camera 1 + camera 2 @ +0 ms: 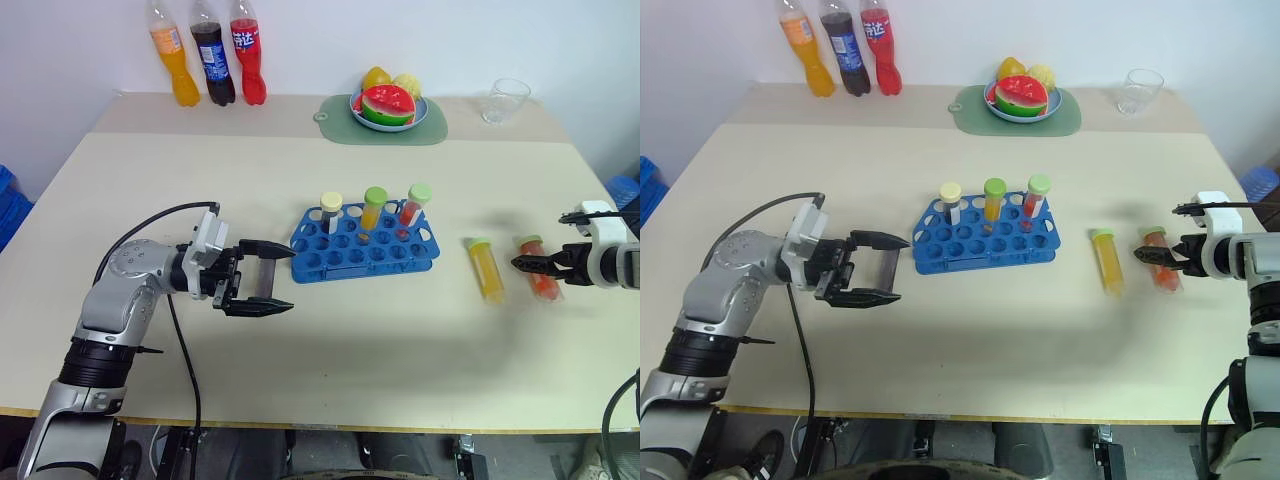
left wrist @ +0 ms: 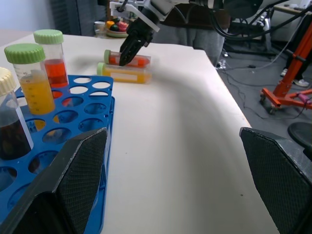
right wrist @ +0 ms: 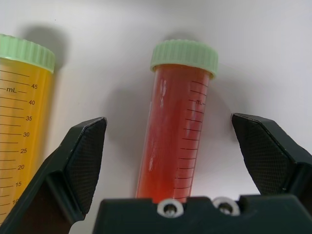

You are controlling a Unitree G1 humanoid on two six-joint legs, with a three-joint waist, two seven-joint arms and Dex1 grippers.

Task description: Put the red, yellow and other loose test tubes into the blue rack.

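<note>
Left tool hangs over the near-left bench, jaws wide and empty, pointing toward the blue rack. Right tool sits low at the right side, jaws spread wide to either flank of the red tube, which lies flat between them, not yet gripped as far as I can judge. Yellow tube lies flat just beside it, on the rack side, green cap pointing away from the robot. So two loose tubes remain on the bench. In the rack: three tubes stand upright along the far row, a cream-capped dark one, a green-capped yellow one, a green-capped red one; most holes are open. Judged progress: three in, two to go, the red one next. Bench top is pale cream, matte, smooth. Farther back: a green mat carrying a plate of fruit, a clear glass cup to its right, three soda bottles at far left against a white wall. Blue crates show at both bench edges, on the floor.
</note>
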